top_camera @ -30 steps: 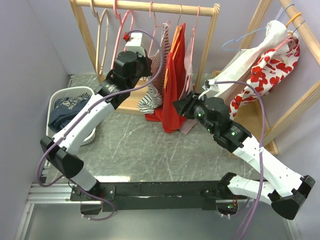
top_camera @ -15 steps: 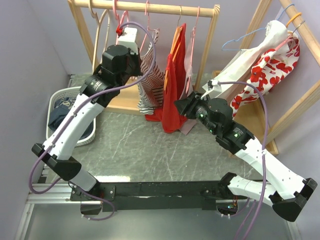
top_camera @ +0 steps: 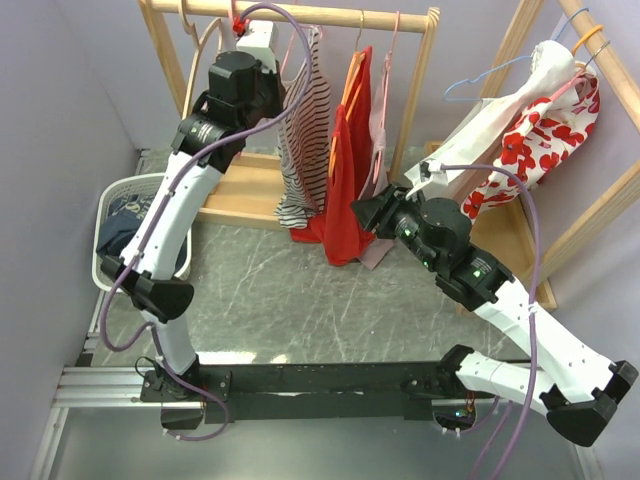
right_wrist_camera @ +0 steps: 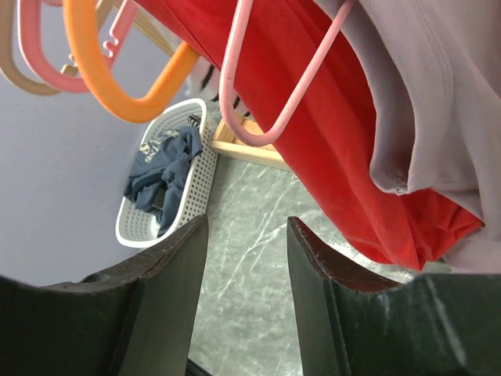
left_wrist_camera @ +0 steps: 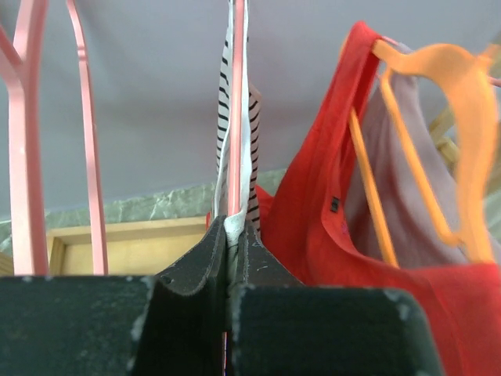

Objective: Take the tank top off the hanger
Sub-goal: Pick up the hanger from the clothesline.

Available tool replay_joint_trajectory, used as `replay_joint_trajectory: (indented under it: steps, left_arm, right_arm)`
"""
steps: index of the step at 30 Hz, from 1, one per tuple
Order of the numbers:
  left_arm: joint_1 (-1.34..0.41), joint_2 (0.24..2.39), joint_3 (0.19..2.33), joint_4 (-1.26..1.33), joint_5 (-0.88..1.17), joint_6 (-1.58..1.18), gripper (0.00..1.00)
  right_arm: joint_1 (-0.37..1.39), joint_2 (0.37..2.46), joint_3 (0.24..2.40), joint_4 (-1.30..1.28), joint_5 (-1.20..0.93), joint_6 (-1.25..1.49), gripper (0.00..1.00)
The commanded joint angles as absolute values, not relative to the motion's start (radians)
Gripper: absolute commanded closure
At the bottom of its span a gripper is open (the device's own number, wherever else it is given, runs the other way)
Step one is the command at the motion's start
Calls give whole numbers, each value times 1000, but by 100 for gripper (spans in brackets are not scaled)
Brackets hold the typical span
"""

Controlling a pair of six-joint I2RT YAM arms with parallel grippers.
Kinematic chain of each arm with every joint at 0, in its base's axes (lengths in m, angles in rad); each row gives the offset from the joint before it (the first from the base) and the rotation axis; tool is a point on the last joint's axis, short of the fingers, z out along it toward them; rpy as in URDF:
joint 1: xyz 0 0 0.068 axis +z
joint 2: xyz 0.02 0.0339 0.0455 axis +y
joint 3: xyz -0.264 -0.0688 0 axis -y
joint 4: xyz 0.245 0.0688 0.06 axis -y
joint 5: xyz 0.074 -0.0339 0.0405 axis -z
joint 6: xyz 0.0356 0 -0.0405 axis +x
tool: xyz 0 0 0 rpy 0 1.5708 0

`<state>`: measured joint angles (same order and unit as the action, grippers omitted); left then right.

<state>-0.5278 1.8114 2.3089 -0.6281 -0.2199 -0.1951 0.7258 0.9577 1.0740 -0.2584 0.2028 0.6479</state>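
Wooden rail [top_camera: 300, 15] at upper centre carries the striped tank top [top_camera: 300, 140], its length hanging straight down below the left claw [left_wrist_camera: 232, 229], which is clamped on its strap and the pink hanger [left_wrist_camera: 237, 94]. The right claw [right_wrist_camera: 246, 227], half-spread and empty, sits lower right, farther off.

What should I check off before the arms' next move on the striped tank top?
1. Left gripper shut on striped tank top: ok.
2. Pink hanger outside that grip: not ok, it looks pinched along with the fabric.
3. Right gripper open and empty: ok.
4. Tank top off the hanger: not ok.
5. Red garment outside the right gripper's fingers: ok.
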Motion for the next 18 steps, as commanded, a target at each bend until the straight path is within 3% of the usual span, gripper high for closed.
replay_joint_trajectory:
  steps: [1,9,15,18]
  left_arm:
    - [-497,1833,2344,-604,-170,-216,99]
    - [-488,1795,2220,-626,-161,-225,99]
    - [-488,1651,2025,-569,-143,-232,99]
    - [-488,1597,2034,-665,-121,-253,99]
  right_arm:
    - [716,931,1074,-245,230,635,47]
    - [718,948,1075,-232,203,641,47]
    - [718,940,1083,-233,215,632,47]
    - [719,931,1098,-232,209,595,44]
